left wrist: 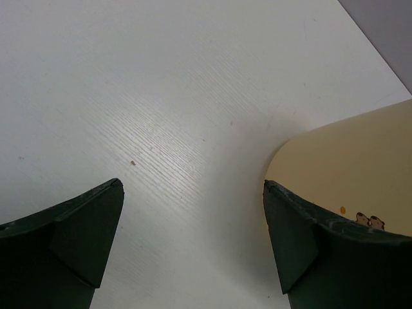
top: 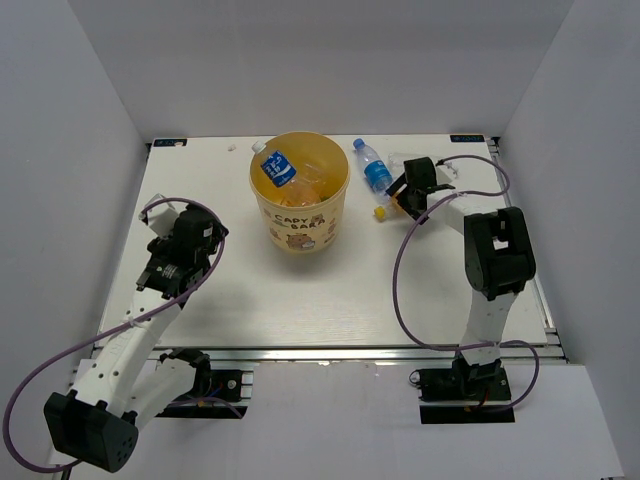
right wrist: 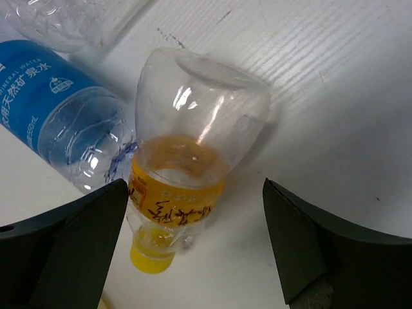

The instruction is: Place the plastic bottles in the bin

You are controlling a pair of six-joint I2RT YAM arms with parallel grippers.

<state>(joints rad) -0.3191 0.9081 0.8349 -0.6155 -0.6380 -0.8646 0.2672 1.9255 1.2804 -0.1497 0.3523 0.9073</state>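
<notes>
On the white table [top: 300, 310], right of the bin [top: 300, 228], you see a clear yellow-capped bottle [right wrist: 193, 148] lying against a blue-labelled bottle [right wrist: 64, 109] beneath your spread, empty right gripper [right wrist: 193, 187], its orange label legible only from the right wrist; your left gripper [left wrist: 193, 187], left of the bin, gapes empty too.

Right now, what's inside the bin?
In the bin, a clear bottle with a blue label lies on top, cap toward the far-left rim. Beneath it, clear and orange plastic shows; how many bottles are buried there cannot be counted.
</notes>
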